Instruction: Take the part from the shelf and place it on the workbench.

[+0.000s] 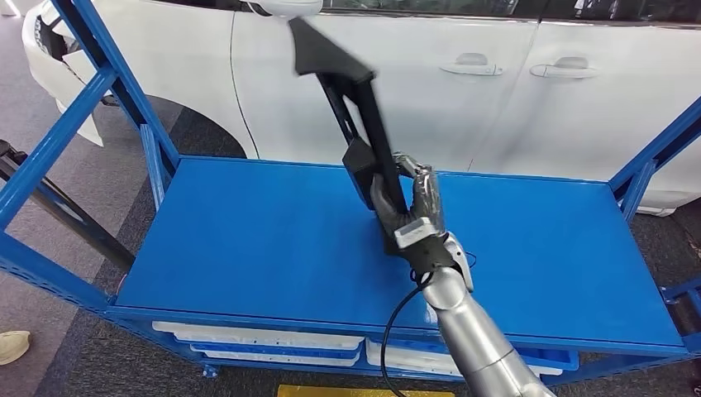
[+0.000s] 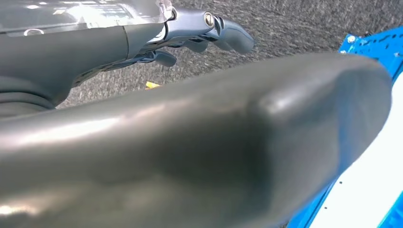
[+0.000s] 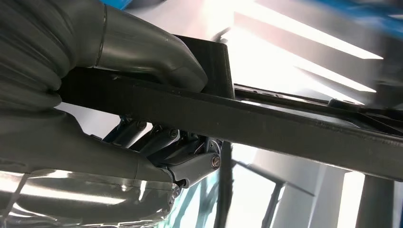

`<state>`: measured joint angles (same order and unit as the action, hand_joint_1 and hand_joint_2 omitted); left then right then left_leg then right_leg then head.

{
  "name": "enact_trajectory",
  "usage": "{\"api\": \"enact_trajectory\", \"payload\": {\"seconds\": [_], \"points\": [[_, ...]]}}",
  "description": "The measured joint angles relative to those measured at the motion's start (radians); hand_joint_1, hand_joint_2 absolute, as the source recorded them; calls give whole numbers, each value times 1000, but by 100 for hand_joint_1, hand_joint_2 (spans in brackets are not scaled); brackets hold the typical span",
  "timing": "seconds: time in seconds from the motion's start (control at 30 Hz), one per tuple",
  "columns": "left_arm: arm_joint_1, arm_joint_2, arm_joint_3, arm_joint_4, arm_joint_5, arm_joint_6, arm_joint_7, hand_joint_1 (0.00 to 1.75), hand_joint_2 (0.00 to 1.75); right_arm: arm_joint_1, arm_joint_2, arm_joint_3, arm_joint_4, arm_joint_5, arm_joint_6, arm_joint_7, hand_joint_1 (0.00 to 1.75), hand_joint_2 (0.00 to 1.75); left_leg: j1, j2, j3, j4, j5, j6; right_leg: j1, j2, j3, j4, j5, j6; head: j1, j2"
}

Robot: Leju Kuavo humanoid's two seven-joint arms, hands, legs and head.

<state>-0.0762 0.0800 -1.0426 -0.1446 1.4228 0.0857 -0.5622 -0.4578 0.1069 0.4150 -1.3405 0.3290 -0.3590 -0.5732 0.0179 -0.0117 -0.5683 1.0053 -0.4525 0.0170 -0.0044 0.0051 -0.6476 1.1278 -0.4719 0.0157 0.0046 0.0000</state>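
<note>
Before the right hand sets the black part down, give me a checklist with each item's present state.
1. Grip: right hand wraps the long black angular plastic part, thumb and fingers on opposite sides of its bar: ok.
2. Part is over the blue flat metal workbench top: ok.
3. Landing surface around the hand is bare: ok.
4. Part's lower end touching the top: cannot tell.
5. Part's upper end clear of the white car behind: cannot tell.
6. Left hand hangs over grey carpet, away from the workbench: ok.

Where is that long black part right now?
In the head view, the long black plastic part stands tilted in the right hand, above the blue shelf top.
</note>
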Motion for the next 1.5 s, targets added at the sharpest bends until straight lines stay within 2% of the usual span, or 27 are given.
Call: {"api": "enact_trajectory", "payload": {"seconds": [0.07, 0.17, 0.23, 0.27, 0.33, 0.37, 0.4, 0.43, 0.53, 0.6, 0.7, 0.77, 0.83, 0.87, 0.9, 0.93, 0.97, 1.03, 1.1, 1.2, 1.23, 1.3, 1.37, 1.4, 1.43, 1.47, 1.5], "points": [[0, 0, 0, 0, 11, -2, 1, 0, 0, 33, -9, -11, -130, -178, 129, -14, 175, 175, -4, -2, -3, 3, -4, -7, 5, -1, 41, -100, 33, -11, -1, 0], [-1, 4, 5, 0, 22, -16, -20, 0, 0, 63, -16, -27, -274, -396, 322, -13, 175, 175, -6, -2, -5, 3, -8, -23, 6, -1, 47, -120, 32, -21, -1, 0], [-4, 6, 15, 1, 25, -38, -44, 0, 0, 89, -18, -35, -346, -496, 426, -19, 175, 175, -5, 2, -14, 33, -32, -34, 1, -4, 55, -129, 33, -29, -2, 0], [-5, 7, 21, 1, 26, -49, -55, 0, 0, 103, -18, -37, -378, -533, 473, -28, 175, 175, -4, 5, -32, 75, -57, -38, -1, -6, 59, -132, 33, -33, -3, 0], [-5, 8, 28, 2, 27, -57, -74, 0, 0, 133, -18, -37, -433, -589, 562, -54, 175, 175, -3, 6, -92, 206, -118, -45, 1, -8, 62, -132, 30, -39, -4, 0], [-4, 9, 30, 3, 27, -56, -81, 0, 0, 151, -18, -37, -456, -607, 598, -67, 175, 175, -3, 6, -118, 260, -135, -47, 2, -8, 64, -132, 29, -41, -4, 0], [-2, 9, 30, 4, 27, -53, -85, 0, 0, 170, -18, -37, -476, -620, 626, -77, 175, 175, -3, 6, -132, 285, -134, -47, 3, -8, 66, -132, 27, -42, -4, 0], [-1, 9, 30, 4, 27, -51, -87, 0, 0, 187, -18, -37, -494, -628, 644, -85, 175, 175, -3, 6, -124, 266, -112, -46, 4, -7, 69, -131, 26, -42, -4, 0], [-2, 9, 30, 5, 27, -45, -88, 0, 0, 215, -18, -37, -538, -641, 672, -97, 175, 175, -6, 6, -33, 69, -14, -32, 7, -4, 78, -127, 20, -37, -4, 0], [-4, 9, 30, 6, 27, -40, -90, 0, 0, 225, -18, -38, -559, -649, 693, -102, 175, 175, -10, 5, -5, 7, 2, -23, 9, -3, 75, -123, 20, -29, -4, 0], [-4, 9, 29, 6, 27, -36, -93, 0, 0, 233, -18, -37, -583, -655, 716, -104, 175, 175, -8, 5, -7, 0, 10, -9, 10, -4, 69, -117, 14, -15, -3, 0], [-6, 8, 29, 6, 26, -34, -94, 0, 0, 233, -19, -37, -597, -656, 718, -103, 175, 175, -2, 7, -12, -8, 20, 4, 8, -3, 47, -58, -37, -5, 0, 0], [-7, 8, 27, 6, 26, -33, -95, 0, 0, 233, -22, -37, -604, -655, 718, -97, 175, 175, -3, 8, -22, -8, 28, 9, 1, -3, 0, 72, -117, 4, 3, 0], [-7, 8, 26, 6, 26, -32, -95, 0, 0, 233, -25, -37, -605, -653, 717, -93, 175, 175, -4, 9, -28, -7, 32, 9, -2, -4, -21, 132, -144, 8, 3, 0], [-7, 8, 25, 6, 25, -32, -95, 0, 0, 233, -28, -37, -604, -653, 717, -90, 175, 175, -4, 9, -34, -6, 36, 8, -5, -4, -28, 163, -152, 11, 3, 0], [-7, 8, 25, 6, 25, -31, -95, 0, 0, 232, -30, -37, -604, -652, 716, -87, 175, 175, -4, 9, -41, -4, 40, 6, -8, -4, -14, 153, -139, 13, 3, 0], [-7, 8, 24, 6, 25, -30, -95, 0, 0, 230, -32, -37, -604, -652, 716, -85, 175, 175, -4, 8, -47, -2, 43, 4, -10, -4, 19, 102, -113, 14, 3, 0], [-8, 8, 23, 6, 25, -29, -94, 0, 0, 224, -33, -36, -604, -652, 716, -84, 175, 175, -4, 6, -57, 5, 50, -3, -12, -4, 108, -44, -63, 11, 2, 0], [-8, 8, 22, 6, 25, -27, -94, 0, 0, 217, -35, -34, -604, -652, 715, -84, 175, 175, -5, 5, -62, 8, 58, -16, -7, -3, 146, -117, -43, 2, 2, 0], [-9, 8, 19, 6, 25, -22, -93, 0, 0, 208, -41, -26, -602, -665, 707, -81, 175, 175, -4, 5, -68, 5, 70, -36, -4, -3, 133, -127, -30, -19, 1, 0], [-8, 8, 18, 6, 26, -21, -93, 0, 0, 206, -42, -21, -601, -672, 703, -80, 175, 175, -3, 5, -75, 17, 55, -40, -5, -5, 128, -130, -21, -27, 1, 0], [-8, 8, 18, 6, 26, -18, -90, 0, 0, 203, -45, -16, -600, -685, 700, -80, 175, 175, 0, 6, -104, 99, -21, -46, -6, -8, 111, -134, -2, -39, -1, 0], [-9, 8, 17, 6, 26, -15, -86, 0, 0, 202, -48, -14, -597, -697, 698, -76, 175, 175, 0, 6, -143, 233, -104, -51, -1, -10, 90, -133, 14, -44, -3, 0], [-8, 8, 17, 6, 26, -14, -83, 0, 0, 202, -50, -14, -595, -702, 698, -74, 175, 175, 0, 6, -149, 279, -122, -51, 2, -10, 79, -132, 21, -45, -3, 0], [-8, 8, 16, 6, 26, -14, -80, 0, 0, 202, -52, -14, -593, -705, 697, -72, 175, 175, 0, 6, -137, 288, -119, -50, 5, -10, 69, -131, 28, -46, -3, 0], [-8, 8, 16, 6, 26, -13, -76, 0, 0, 202, -54, -14, -590, -704, 694, -70, 175, 175, 0, 6, -105, 257, -99, -46, 8, -10, 60, -130, 34, -46, -3, 0], [-8, 8, 15, 6, 26, -13, -70, 0, 0, 202, -56, -14, -589, -701, 689, -71, 175, 175, -2, 6, -55, 191, -74, -39, 11, -10, 53, -129, 40, -45, -3, 0]]}}
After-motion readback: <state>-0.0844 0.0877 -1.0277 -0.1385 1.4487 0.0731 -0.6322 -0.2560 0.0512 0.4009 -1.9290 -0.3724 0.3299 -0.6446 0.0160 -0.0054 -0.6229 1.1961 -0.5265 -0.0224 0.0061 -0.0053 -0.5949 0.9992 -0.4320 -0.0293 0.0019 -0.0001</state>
